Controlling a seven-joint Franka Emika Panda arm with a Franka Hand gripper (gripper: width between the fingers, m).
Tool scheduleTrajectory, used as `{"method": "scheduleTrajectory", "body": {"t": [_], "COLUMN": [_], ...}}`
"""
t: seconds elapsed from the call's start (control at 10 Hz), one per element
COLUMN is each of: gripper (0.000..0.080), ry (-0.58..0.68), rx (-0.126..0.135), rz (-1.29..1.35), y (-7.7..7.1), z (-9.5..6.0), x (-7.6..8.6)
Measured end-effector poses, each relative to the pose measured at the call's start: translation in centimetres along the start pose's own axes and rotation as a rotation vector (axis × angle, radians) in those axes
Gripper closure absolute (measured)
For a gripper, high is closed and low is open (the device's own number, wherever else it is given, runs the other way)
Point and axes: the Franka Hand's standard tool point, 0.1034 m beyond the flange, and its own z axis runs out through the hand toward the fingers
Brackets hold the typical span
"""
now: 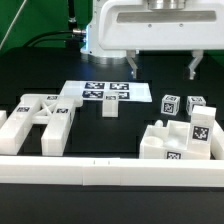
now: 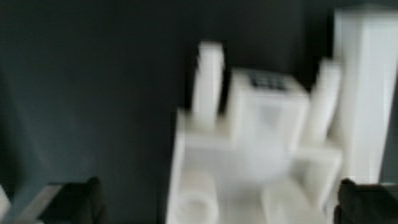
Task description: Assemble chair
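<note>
The chair lies in loose white parts on the black table. An X-braced side frame [image 1: 40, 118] is at the exterior view's left, and a chunky tagged block [image 1: 182, 138] at the right. Two small tagged cubes [image 1: 169, 103] [image 1: 196, 104] stand behind the block, and a small white piece [image 1: 110, 108] sits in the middle. My gripper [image 1: 165, 67] hangs open, high over the block, holding nothing. The wrist view is blurred. In it a white tagged part [image 2: 258, 130] lies below the open gripper [image 2: 222, 205], and the dark fingertips [image 2: 80, 200] stand wide apart.
The marker board [image 1: 92, 92] lies flat behind the middle piece. A long low white border rail [image 1: 110, 172] runs along the front edge. The robot's white base [image 1: 105, 35] and cables stand at the back.
</note>
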Motion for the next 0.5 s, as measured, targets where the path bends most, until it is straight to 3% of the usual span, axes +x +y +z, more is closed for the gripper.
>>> {"method": "scheduleTrajectory", "body": {"t": [0.3,0.5], "gripper": [0.015,0.015], "ry": [0.031,0.027], "rx": [-0.032,-0.031], "rz": [-0.12,-0.115], "y": [4.4,4.4], "z": [1.9,2.2], "x": [-3.1,-2.9]}}
